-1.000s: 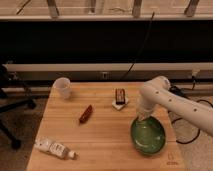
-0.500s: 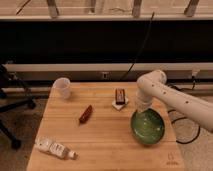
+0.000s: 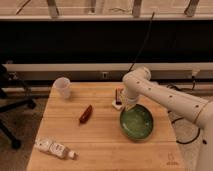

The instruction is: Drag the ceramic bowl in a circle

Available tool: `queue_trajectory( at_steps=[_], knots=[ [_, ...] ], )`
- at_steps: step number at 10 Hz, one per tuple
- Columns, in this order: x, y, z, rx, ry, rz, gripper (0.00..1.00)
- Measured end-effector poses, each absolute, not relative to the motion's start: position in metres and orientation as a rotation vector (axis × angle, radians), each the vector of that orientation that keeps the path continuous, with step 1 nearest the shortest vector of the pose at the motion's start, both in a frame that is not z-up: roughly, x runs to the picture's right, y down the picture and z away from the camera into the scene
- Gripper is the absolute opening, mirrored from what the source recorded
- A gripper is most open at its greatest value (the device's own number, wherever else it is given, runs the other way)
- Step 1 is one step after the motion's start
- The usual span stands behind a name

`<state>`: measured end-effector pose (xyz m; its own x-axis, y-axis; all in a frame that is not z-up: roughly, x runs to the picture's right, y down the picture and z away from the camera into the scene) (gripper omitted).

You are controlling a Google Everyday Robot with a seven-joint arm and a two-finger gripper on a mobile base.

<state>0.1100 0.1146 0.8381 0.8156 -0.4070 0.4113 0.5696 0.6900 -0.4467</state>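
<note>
Your gripper [image 3: 128, 106], at the far-left rim of the ceramic bowl [image 3: 137, 124] with its grip impossible to tell, has pulled the bowl left and farther across the table [image 3: 100, 145], so the circle is progressing.

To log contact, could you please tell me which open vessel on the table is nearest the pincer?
The green ceramic bowl: the pincer is at its upper-left rim, whereas the small white cup stands far off to the left.
</note>
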Motion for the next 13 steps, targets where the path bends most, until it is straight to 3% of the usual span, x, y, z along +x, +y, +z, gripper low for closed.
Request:
queue_trajectory(
  at_steps=[6, 13],
  knots=[
    [0.008, 0.14, 0.808, -0.567, -0.458, -0.742, 0.0],
    [0.013, 0.204, 0.738, -0.591, -0.551, -0.806, 0.0]
  ],
)
